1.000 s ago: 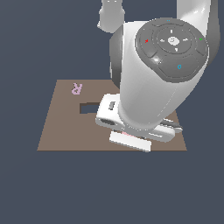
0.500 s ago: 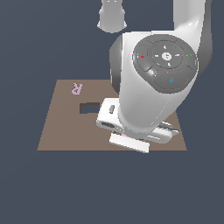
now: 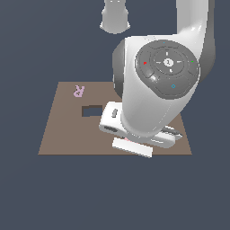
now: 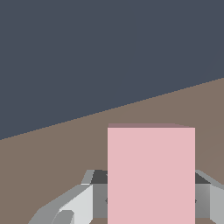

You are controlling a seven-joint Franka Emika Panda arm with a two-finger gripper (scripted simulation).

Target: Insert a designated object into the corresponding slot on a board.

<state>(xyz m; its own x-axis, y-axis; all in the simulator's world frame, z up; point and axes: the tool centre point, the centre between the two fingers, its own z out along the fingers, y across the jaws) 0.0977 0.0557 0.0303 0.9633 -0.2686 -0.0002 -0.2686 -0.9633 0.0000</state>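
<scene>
Dark slate-blue ground runs out on every side, and on it lies the board [image 3: 67, 130], a flat brown square panel with a pale pink letter R [image 3: 79, 90] near its far corner on the exterior view's left. Not far from that letter sits the slot [image 3: 91, 110], a dark rectangular cut-out, open and unfilled. The arm's big white body hides most of the board toward the exterior view's right, so whatever else lies there cannot be made out.

The claw [image 4: 148, 199] hangs low over the near part of the board, and the pink block [image 4: 151, 175] sits between its fingers [image 4: 74, 201] — in the wrist view the block fills the gap, with grey finger parts showing on either side of it. From that I judge the claw is closed onto the block's flanks and carrying it, though the contact faces themselves are hidden behind the block. Held that way, the block's broad face is turned to the wrist camera and its underside lies flat above the brown surface, which would suit lowering it face-down into a cut-out.

In the exterior view only a sliver of pink shows beneath the hand — the block is well short of the slot, which lies apart toward the exterior view's left.
</scene>
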